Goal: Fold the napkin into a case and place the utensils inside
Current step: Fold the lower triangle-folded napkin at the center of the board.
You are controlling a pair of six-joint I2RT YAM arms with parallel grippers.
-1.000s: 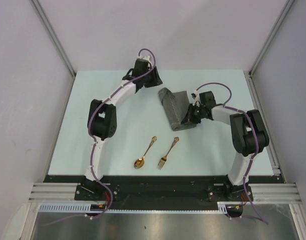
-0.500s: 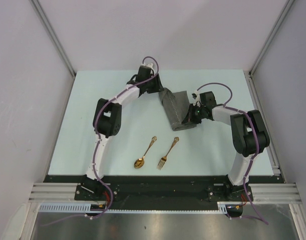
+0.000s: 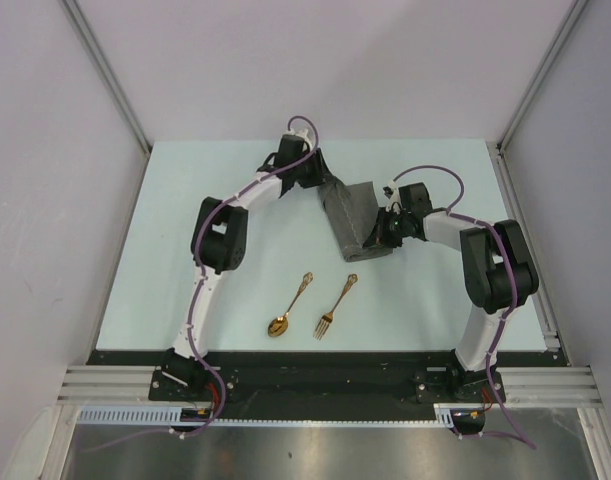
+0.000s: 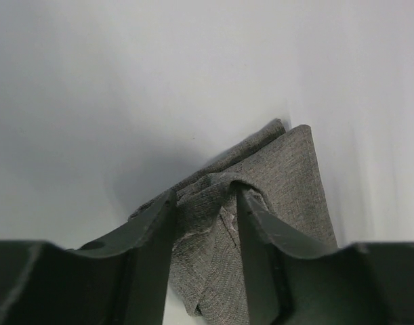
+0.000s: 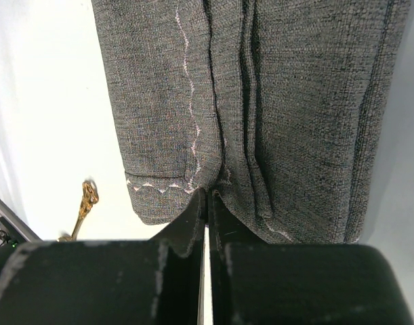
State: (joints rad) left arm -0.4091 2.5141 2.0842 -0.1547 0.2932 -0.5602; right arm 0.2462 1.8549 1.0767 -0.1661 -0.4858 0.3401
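Observation:
The napkin (image 3: 350, 215), a dark grey cloth folded into a narrow slanted strip, lies mid-table. My left gripper (image 3: 320, 180) is at its far left corner. In the left wrist view the jaws (image 4: 205, 200) straddle a puckered hump of the cloth (image 4: 288, 176), which touches both fingers. My right gripper (image 3: 377, 235) is at the strip's near right end, its tips (image 5: 208, 195) shut on the cloth's hem (image 5: 295, 101). The gold spoon (image 3: 288, 307) and gold fork (image 3: 336, 306) lie side by side nearer the bases, untouched. One ornate gold handle (image 5: 87, 200) shows in the right wrist view.
The pale table (image 3: 185, 220) is fenced by white walls at left, back and right, with metal rails at the corners. A black bar and both arm bases run along the near edge.
My left arm has swung right and reached the napkin's far left corner, which now puckers between its fingers. The right arm, the fork and the spoon have not moved.

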